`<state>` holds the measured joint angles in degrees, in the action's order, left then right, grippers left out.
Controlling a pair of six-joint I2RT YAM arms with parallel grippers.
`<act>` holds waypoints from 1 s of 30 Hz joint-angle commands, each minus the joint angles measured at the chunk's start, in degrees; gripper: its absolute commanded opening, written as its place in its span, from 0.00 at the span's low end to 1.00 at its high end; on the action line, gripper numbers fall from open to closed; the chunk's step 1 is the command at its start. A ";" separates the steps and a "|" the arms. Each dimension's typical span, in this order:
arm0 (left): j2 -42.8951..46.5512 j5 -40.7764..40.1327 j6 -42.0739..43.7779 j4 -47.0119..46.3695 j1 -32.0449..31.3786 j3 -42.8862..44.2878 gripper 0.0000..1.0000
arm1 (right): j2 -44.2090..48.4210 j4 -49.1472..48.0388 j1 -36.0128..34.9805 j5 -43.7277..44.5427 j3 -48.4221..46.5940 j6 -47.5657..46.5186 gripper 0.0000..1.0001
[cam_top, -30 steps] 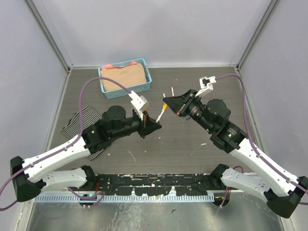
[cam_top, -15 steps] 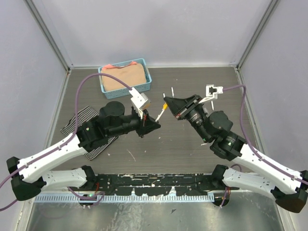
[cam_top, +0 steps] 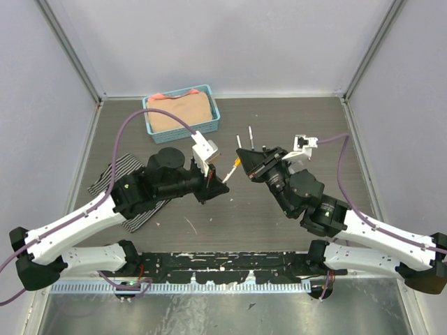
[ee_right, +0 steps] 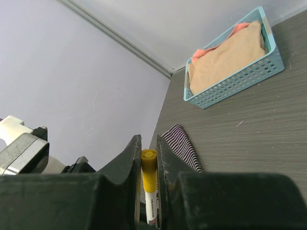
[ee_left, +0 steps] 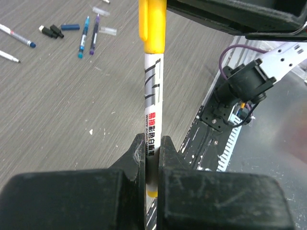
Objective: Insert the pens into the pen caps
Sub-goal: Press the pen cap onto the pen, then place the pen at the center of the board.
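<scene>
Over the middle of the desk point(cam_top: 314, 118) the two arms meet tip to tip, well above its surface; the left tool point(ee_left: 152, 146) is clamped on the lower part of a white pen point(ee_left: 152, 91), its fingers pressed to either side of the printed barrel, with a short yellow end of the pen showing below the grip; the pen slants up and to the right toward the other arm. The right tool point(ee_right: 148, 143) is closed on the yellow cap point(ee_left: 152, 26), one finger on each side of it; the cap sits over the pen's upper end, and no gap shows between cap and barrel in either wrist view.

On the desk beyond the tools, toward the far side, lie the loose pieces: a teal pen point(ee_left: 84, 33) and a purple pen point(ee_left: 94, 32) side by side, a dark blue cap point(ee_left: 70, 27) just left of them, two black caps point(ee_left: 50, 31) touching each other, and a white pen with a blue tip point(ee_left: 17, 36) further left; two clear caps point(ee_left: 100, 10) lie near the purple pen.

At the far left stands a blue basket point(cam_top: 150, 129) filled with a tan cloth point(cam_top: 178, 112); a striped cloth point(cam_top: 112, 178) lies flat at the left, partly under the left arm.
</scene>
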<state>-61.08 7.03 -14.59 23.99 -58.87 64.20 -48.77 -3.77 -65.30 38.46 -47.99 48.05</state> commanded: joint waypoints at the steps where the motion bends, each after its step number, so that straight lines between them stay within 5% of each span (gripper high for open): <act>1: 1.95 -2.31 0.55 -26.57 1.26 4.12 0.00 | -4.94 21.67 -5.37 -10.23 -5.25 -6.42 0.03; 12: 8.23 -0.01 0.18 -20.98 1.24 -9.08 0.00 | -4.06 20.46 -3.63 0.12 -19.52 -20.50 0.52; 23: 6.75 -11.89 -2.08 -4.19 2.20 -11.85 0.00 | -2.82 24.06 -2.26 4.49 -22.77 -24.78 0.65; 30: -2.90 -11.28 -5.14 3.55 8.70 -9.79 0.00 | -6.19 25.37 25.09 -27.80 -17.06 -16.82 0.65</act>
<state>-60.82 -2.70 -17.28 21.28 -53.58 52.16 -53.39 21.67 -52.75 30.13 -68.71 27.24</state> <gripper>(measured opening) 0.074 0.654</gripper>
